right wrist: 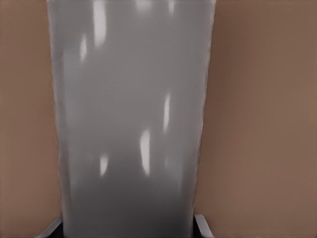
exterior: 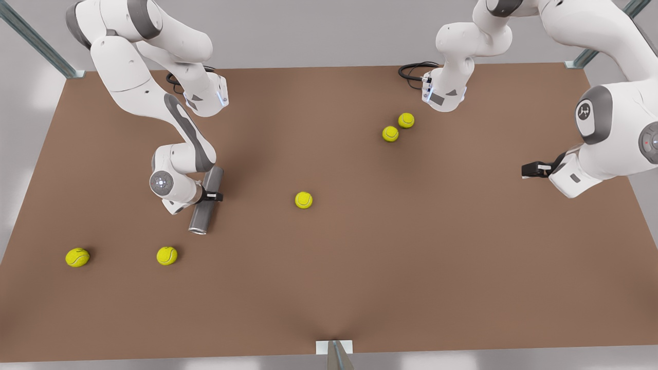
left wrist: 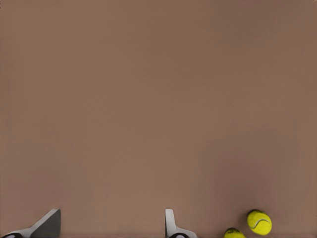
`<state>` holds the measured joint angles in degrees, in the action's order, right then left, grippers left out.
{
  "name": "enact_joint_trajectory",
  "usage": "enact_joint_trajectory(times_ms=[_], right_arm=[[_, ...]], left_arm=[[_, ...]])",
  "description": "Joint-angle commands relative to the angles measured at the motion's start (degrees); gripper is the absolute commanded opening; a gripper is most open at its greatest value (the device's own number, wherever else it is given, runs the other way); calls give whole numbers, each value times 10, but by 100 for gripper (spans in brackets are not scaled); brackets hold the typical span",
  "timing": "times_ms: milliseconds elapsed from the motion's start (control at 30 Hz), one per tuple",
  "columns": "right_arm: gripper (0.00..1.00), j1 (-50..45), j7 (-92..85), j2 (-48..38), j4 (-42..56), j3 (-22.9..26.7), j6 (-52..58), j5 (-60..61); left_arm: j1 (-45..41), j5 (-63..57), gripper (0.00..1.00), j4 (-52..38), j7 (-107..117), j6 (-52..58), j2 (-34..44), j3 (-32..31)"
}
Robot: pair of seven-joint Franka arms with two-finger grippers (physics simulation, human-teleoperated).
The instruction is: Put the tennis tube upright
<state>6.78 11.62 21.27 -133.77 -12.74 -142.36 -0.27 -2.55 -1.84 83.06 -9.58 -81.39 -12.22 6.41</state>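
The tennis tube [exterior: 201,218] is a dark grey cylinder lying flat on the brown table [exterior: 360,267] toward the front view's left, its silvery rim at the near end. My right gripper [exterior: 205,198] reaches across its middle. In the right wrist view the tennis tube [right wrist: 131,119] fills the gap of the right gripper [right wrist: 128,229], with one fingertip [right wrist: 202,225] tight against each side. My left gripper [exterior: 529,169] waits above the table at the front view's right. In the left wrist view the left gripper [left wrist: 113,225] is open over bare table.
Several yellow-green tennis balls lie about: one [exterior: 304,200] mid-table, two [exterior: 390,133] at the back, two near the front left [exterior: 167,255]. Two balls [left wrist: 259,221] lie near the left gripper's fingers in the left wrist view. The table's edges are bare.
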Motion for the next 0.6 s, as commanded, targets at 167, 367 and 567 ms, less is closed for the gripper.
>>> enact_joint_trajectory(times_ms=[167,367,567], right_arm=[[71,0,-1,0,0,0,1,0],[61,-1,0,0,1,0,1,0],[61,-2,0,-2,5,0,7,0]], left_arm=[[1,0,100,0,0,4,-3,0],[1,0,100,0,0,8,-4,0],[1,0,100,0,0,8,-7,0]])
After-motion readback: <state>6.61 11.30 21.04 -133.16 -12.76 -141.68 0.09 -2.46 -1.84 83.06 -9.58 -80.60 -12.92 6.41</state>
